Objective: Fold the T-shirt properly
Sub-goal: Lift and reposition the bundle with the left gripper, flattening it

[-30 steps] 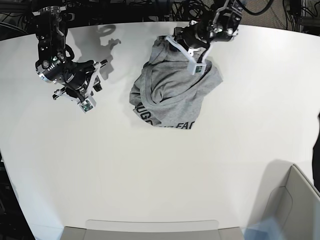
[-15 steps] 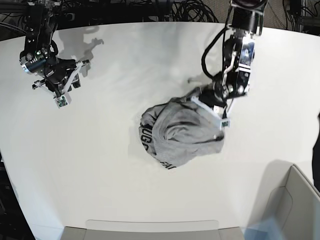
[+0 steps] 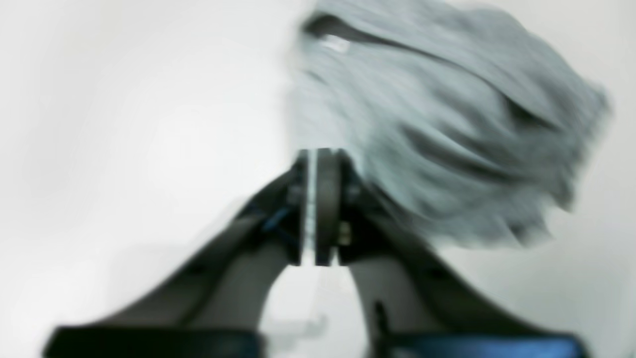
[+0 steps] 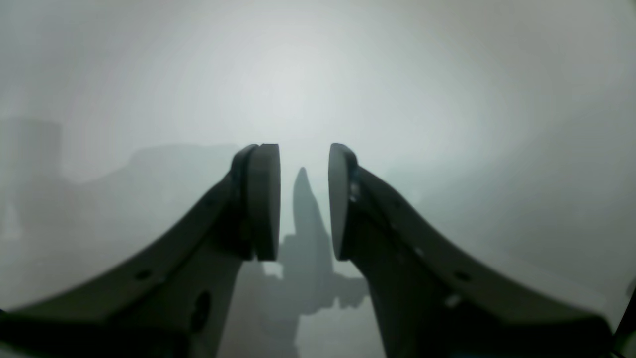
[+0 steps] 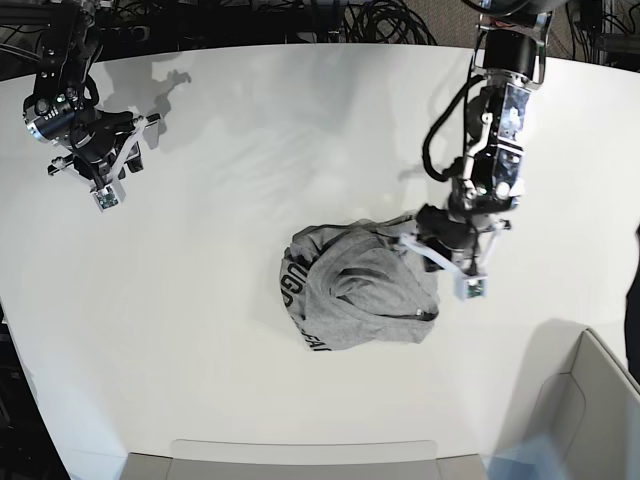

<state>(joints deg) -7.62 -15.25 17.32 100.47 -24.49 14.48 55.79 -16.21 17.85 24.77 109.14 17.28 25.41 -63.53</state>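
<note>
Your white tabletop [image 5: 200, 330] carries one heather-grey cotton T-shirt with black block lettering [image 5: 355, 295], bunched in a crumpled heap near the middle, a little toward the right edge. Your left hand [image 5: 450, 265] hovers above the heap's right side; its pads [image 3: 325, 204] look pressed together, holding no cloth. Your right hand [image 5: 105, 170], fingers apart and empty, hovers near the far left corner.

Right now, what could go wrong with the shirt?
1. The T-shirt lies in a crumpled heap, so any fold started now would likely trap wrinkles.
2. The left gripper hovers well above the heap's edge, so its fingers might snag the cloth and drag it once the arm comes down.
3. The right gripper hovers far off, open and empty, so it cannot help spread the shirt.
</note>
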